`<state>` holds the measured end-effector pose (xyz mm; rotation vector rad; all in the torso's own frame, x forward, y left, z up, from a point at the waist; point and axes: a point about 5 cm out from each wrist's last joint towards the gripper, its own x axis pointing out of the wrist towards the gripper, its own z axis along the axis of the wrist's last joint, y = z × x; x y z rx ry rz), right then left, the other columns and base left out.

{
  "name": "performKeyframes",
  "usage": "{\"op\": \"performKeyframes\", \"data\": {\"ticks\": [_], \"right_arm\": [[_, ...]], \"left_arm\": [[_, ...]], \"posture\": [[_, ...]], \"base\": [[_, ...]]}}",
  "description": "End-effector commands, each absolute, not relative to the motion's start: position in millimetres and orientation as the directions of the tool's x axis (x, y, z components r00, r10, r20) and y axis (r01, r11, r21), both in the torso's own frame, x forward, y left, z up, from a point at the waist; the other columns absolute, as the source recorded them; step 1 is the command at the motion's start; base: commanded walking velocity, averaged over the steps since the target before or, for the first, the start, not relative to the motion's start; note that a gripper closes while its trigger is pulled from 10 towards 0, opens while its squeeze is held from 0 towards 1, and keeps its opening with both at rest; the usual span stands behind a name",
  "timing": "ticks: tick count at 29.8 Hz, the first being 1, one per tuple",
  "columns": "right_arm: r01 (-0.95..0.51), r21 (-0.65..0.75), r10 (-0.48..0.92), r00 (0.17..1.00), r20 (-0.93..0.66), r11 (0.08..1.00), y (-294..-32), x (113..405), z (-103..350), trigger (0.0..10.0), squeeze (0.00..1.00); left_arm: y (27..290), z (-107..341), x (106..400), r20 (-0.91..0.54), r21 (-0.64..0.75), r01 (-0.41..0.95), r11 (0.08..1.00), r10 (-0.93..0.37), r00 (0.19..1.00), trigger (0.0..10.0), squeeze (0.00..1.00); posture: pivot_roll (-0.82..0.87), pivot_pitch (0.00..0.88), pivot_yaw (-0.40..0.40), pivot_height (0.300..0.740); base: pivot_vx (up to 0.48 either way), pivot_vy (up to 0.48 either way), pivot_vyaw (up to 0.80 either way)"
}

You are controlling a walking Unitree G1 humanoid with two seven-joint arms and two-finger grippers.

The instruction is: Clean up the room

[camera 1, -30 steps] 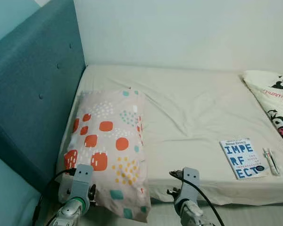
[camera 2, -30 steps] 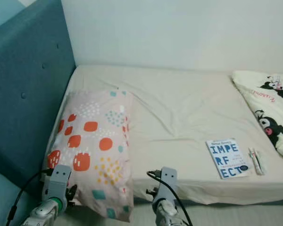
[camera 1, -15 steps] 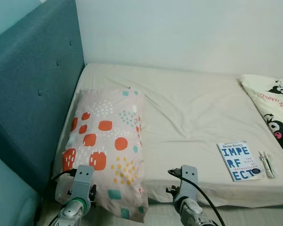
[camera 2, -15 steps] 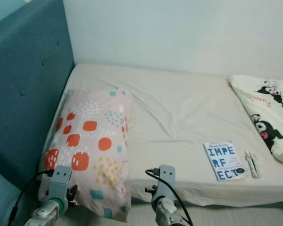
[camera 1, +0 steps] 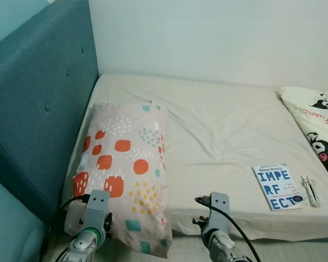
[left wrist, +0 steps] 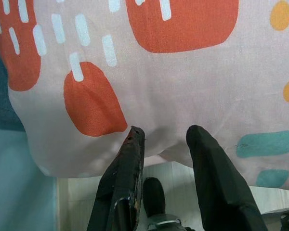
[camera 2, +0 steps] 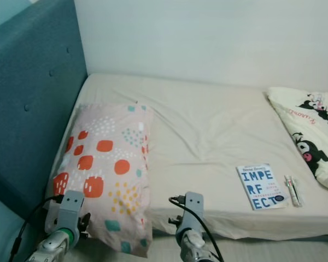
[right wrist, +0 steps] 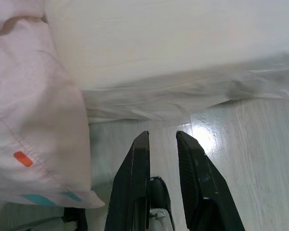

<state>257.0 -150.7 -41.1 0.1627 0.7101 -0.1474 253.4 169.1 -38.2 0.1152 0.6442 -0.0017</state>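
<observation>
Patterned pillow (camera 1: 126, 169) overhangs the bed (camera 1: 224, 125) as before; our left gripper (left wrist: 164, 137) stays parted above its overhanging edge, right gripper (right wrist: 163, 139) parted, nothing tidied yet

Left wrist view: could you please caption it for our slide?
Open left claw at the overhanging edge of a pink pillow with orange patches.

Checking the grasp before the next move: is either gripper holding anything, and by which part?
Nothing is held. The left gripper is open, its fingertips at the pillow's overhanging edge without clamping it. The right gripper is open over the floor.
</observation>
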Motion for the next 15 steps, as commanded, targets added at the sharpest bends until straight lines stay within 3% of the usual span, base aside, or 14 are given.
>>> {"op": "performKeyframes", "data": {"ticks": [1,15], "right_arm": [[0.205,0.088,-0.091,0.727,-0.681,0.975,-153.3,250.1,-46.5,10.0,0.00],[0.212,0.080,-0.101,0.721,-0.685,0.974,-156.6,249.4,-47.0,10.0,0.00]], "left_arm": [[169.8,-42.0,248.7,-0.616,0.110,0.042,0.993,0.036,0.787,10.0,0.00],[172.8,-40.9,250.5,-0.616,0.121,0.035,0.992,0.047,0.787,10.0,0.00]], "posture": [[0.05,0.000,0.006,0.740],[0.05,0.000,0.011,0.740]], "base": [[0.000,0.000,0.00],[0.000,0.000,0.00]]}}
